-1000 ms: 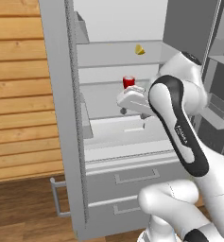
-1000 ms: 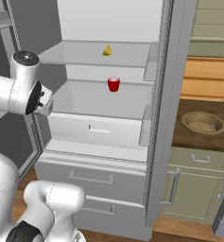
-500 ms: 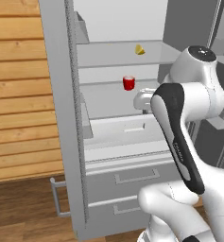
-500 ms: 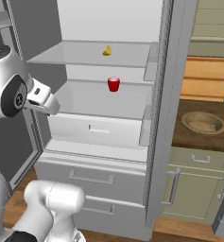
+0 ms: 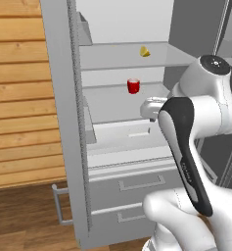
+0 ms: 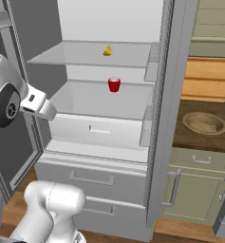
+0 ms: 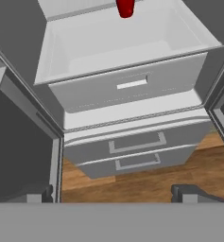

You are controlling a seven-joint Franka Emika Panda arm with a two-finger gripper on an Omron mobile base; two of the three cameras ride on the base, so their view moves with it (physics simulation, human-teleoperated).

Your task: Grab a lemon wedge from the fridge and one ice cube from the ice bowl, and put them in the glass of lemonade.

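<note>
Standing open, the fridge (image 6: pixel 156 118) exposes the lemon wedge (image 6: pixel 107 50) on its upper shelf; the gripper (image 7: pixel 113 191) is held wide apart and empty, ready for reaching.

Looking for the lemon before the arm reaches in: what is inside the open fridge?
Inside the fridge, the lemon wedge lies on the upper shelf and a small red cup stands on the shelf below. The lower drawers are closed, contents hidden.

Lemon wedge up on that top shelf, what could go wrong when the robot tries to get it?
The lemon wedge is tiny, so the wide-open jaws might nudge it deeper along the fridge shelf instead of catching it. The red cup stands on the shelf just below; the arm could tip it while reaching up.
</note>
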